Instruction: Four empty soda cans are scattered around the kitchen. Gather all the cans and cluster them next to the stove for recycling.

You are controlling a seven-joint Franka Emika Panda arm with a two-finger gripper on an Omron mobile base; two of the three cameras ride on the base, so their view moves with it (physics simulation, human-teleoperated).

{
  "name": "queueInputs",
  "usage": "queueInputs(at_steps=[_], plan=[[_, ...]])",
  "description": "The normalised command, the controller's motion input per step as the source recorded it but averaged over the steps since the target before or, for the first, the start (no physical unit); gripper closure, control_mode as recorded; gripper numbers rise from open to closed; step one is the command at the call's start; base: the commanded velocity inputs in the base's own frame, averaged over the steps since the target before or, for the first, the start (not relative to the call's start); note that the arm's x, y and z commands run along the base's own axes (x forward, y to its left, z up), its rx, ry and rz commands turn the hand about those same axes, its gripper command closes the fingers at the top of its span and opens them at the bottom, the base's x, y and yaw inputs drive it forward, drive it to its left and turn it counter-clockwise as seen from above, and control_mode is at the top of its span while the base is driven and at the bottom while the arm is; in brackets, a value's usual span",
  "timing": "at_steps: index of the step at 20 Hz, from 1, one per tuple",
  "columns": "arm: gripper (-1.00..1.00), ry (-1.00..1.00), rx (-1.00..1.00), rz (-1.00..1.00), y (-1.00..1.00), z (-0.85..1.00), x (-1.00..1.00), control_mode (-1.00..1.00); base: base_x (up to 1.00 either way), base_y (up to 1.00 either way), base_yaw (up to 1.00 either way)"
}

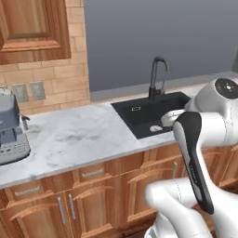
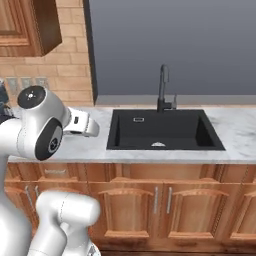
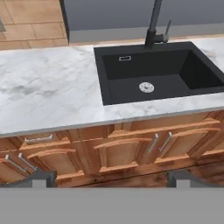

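Note:
The soda cans are out of view, and so is the stove. My gripper (image 3: 111,178) is open, its two dark fingertips (image 3: 40,177) set wide apart with nothing between them. It hangs in front of the counter and looks down at the marble counter (image 3: 48,96) and the black sink (image 3: 157,74). The white hand (image 2: 82,125) reaches forward from the arm, just left of the sink.
A black sink (image 1: 148,114) with a tall dark faucet (image 1: 155,76) is set in the marble counter (image 1: 79,135). A grey coffee machine (image 1: 9,125) stands at the counter's left end. Wooden cabinet doors (image 3: 127,151) with metal handles run below. Wall outlets (image 1: 28,91) sit on the brick wall.

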Motion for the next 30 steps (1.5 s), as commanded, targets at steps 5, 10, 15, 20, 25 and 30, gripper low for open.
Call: queueInputs(at_steps=[5,10,15,20,25,30], plan=[[-1.00,0.00,0.00,0.00,0.00,0.00,0.00,1.00,-0.05,-0.05,-0.47],[-1.00,0.00,0.00,0.00,0.00,0.00,0.00,1.00,0.00,-0.25,-0.44],[-1.00,0.00,0.00,0.00,0.00,0.00,0.00,1.00,0.00,-0.45,-0.40],[-1.00,0.00,0.00,0.00,0.00,0.00,0.00,1.00,0.00,-0.43,-0.40],[-1.00,0.00,0.00,0.00,0.00,0.00,0.00,1.00,0.02,-0.39,-0.38],[-1.00,0.00,0.00,0.00,0.00,0.00,0.00,1.00,0.14,-0.40,-0.35]])
